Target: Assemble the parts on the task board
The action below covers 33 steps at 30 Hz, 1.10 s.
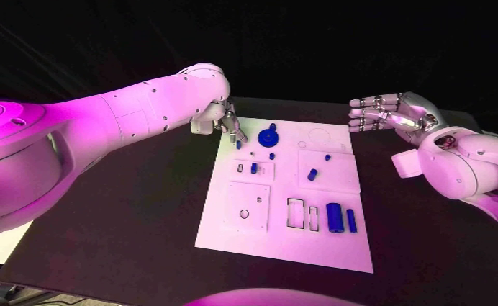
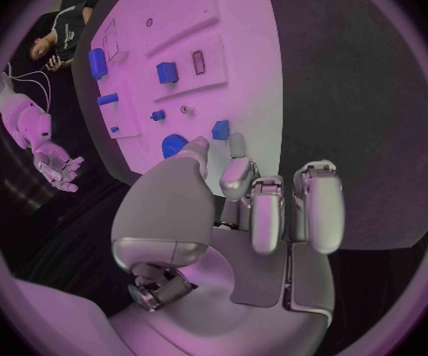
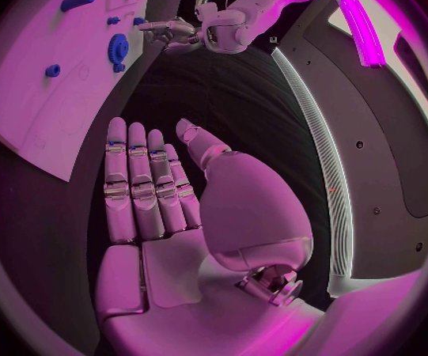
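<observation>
The white task board (image 1: 241, 227) lies in the middle of the black worktop (image 1: 135, 234), and most of the blue parts look unplaced. A blue gear (image 1: 269, 135) sits near the far edge, with small blue pegs (image 1: 272, 155) close to it. A larger blue cylinder (image 1: 334, 217) and a slimmer one (image 1: 352, 220) lie loose on the near right part of the board, beside open slots (image 1: 297, 213) that nothing fills. A short blue piece (image 1: 312, 173) rests on the raised panel further back.

The left robot hand (image 1: 223, 123) hovers over the far left corner of the board, fingers curled downward near a small blue part (image 2: 220, 130); whether it touches or pinches it I cannot tell. The right robot hand (image 1: 386, 115) hangs off the board's right side, fingers straight and holding nothing.

By my judgement the assembly is at an early stage, with nearly all seating left.
</observation>
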Motion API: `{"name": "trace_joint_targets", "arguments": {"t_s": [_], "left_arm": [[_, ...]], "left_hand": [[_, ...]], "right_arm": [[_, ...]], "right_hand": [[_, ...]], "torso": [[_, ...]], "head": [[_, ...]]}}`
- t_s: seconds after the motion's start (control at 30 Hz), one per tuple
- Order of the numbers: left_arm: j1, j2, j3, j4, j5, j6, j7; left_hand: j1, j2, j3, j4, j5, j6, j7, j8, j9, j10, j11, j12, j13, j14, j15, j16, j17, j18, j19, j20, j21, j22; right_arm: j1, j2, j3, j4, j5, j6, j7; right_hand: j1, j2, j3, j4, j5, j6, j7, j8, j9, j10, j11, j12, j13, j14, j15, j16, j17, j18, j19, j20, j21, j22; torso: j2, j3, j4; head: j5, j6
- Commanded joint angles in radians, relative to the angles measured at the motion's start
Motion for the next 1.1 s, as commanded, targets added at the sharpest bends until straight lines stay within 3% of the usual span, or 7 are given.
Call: {"name": "trace_joint_targets", "arguments": {"t_s": [0.03, 0.67, 0.77, 0.9, 1.0, 1.1], "left_arm": [[-0.001, 0.001, 0.000, 0.004, 0.013, 0.044, 0.008], [-0.002, 0.000, 0.000, 0.009, 0.017, 0.046, 0.008], [-0.002, 0.000, 0.000, 0.008, 0.022, 0.042, 0.010], [-0.002, 0.000, 0.000, 0.006, 0.028, 0.041, 0.012], [-0.002, 0.000, 0.000, 0.004, 0.039, 0.044, 0.015], [-0.004, 0.001, 0.000, 0.002, 0.047, 0.045, 0.020]], "left_hand": [[0.006, 0.008, -0.006, -0.002, -0.002, 0.008, 0.001, 0.006, 0.002, 0.005, -0.001, 0.005, 0.002, 0.104, -0.010, 0.003, 0.263, -0.001, 0.039, -0.007, 0.004, 0.106], [0.069, 0.033, 0.000, -0.017, 0.000, 0.010, -0.006, 0.013, 0.019, 0.009, -0.007, 0.005, 0.001, 0.104, -0.014, 0.003, 0.263, -0.002, 0.040, -0.013, 0.006, 0.111], [0.095, 0.048, 0.012, -0.026, -0.002, 0.008, -0.008, 0.013, 0.023, 0.010, -0.009, 0.004, 0.000, 0.104, -0.016, 0.003, 0.263, -0.002, 0.040, -0.014, 0.005, 0.110], [0.183, 0.080, 0.081, -0.067, -0.089, -0.007, -0.014, 0.004, 0.026, 0.005, -0.014, -0.002, -0.005, 0.104, -0.021, 0.003, 0.263, -0.001, 0.038, -0.019, 0.003, 0.108], [0.232, 0.080, 0.142, -0.095, -0.097, -0.015, -0.014, -0.004, 0.026, 0.003, -0.015, -0.005, -0.005, 0.104, -0.022, 0.003, 0.263, -0.001, 0.037, -0.021, 0.001, 0.107], [0.268, 0.060, 0.239, -0.127, -0.093, -0.022, -0.005, -0.012, 0.028, 0.001, -0.010, -0.009, -0.006, 0.104, -0.018, 0.003, 0.263, 0.000, 0.036, -0.020, 0.000, 0.106]], "right_arm": [[-0.001, 0.002, 0.000, 0.000, -0.007, 0.012, 0.009], [-0.001, 0.007, 0.000, -0.004, -0.006, 0.013, 0.009], [-0.001, 0.007, 0.000, -0.005, -0.006, 0.013, 0.010], [-0.001, 0.007, 0.000, -0.004, -0.006, 0.014, 0.010], [-0.001, 0.007, 0.000, -0.004, -0.005, 0.014, 0.010], [-0.001, 0.007, 0.000, -0.003, -0.005, 0.014, 0.010]], "right_hand": [[-0.002, -0.007, 0.004, 0.001, 0.003, -0.003, 0.005, -0.004, -0.001, -0.007, 0.003, -0.003, -0.001, -0.002, 0.002, -0.002, -0.002, 0.006, 0.011, 0.000, -0.004, -0.001], [-0.002, -0.007, 0.004, 0.001, 0.003, -0.003, 0.005, -0.004, -0.001, -0.007, 0.003, -0.003, -0.001, -0.002, 0.002, -0.002, -0.002, 0.006, 0.011, 0.000, -0.004, -0.001], [-0.002, -0.007, 0.004, 0.001, 0.003, -0.003, 0.005, -0.004, -0.001, -0.007, 0.003, -0.003, -0.001, -0.002, 0.002, -0.002, -0.002, 0.006, 0.011, 0.000, -0.004, -0.001], [-0.003, -0.006, 0.005, 0.002, 0.004, -0.003, 0.005, -0.004, -0.001, -0.007, 0.003, -0.003, -0.001, -0.002, 0.002, -0.002, -0.003, 0.006, 0.011, 0.000, -0.005, -0.002], [-0.003, -0.006, 0.005, 0.002, 0.004, -0.003, 0.005, -0.004, -0.001, -0.007, 0.003, -0.003, -0.001, -0.002, 0.002, -0.002, -0.003, 0.006, 0.011, 0.000, -0.005, -0.002], [-0.003, -0.006, 0.005, 0.002, 0.004, -0.003, 0.005, -0.004, -0.001, -0.007, 0.003, -0.003, -0.001, -0.002, 0.002, -0.002, -0.003, 0.006, 0.011, 0.000, -0.005, -0.002]], "torso": [[0.000, 0.0003, -0.0004], [0.000, 0.0003, 0.0000], [0.001, 0.0002, 0.0000], [0.000, 0.0004, -0.0006], [0.000, 0.0001, -0.0009], [0.000, 0.0003, -0.0009]], "head": [[0.001, 0.000], [0.003, -0.002], [0.004, -0.004], [0.004, -0.004], [0.004, -0.005], [0.004, -0.007]]}}
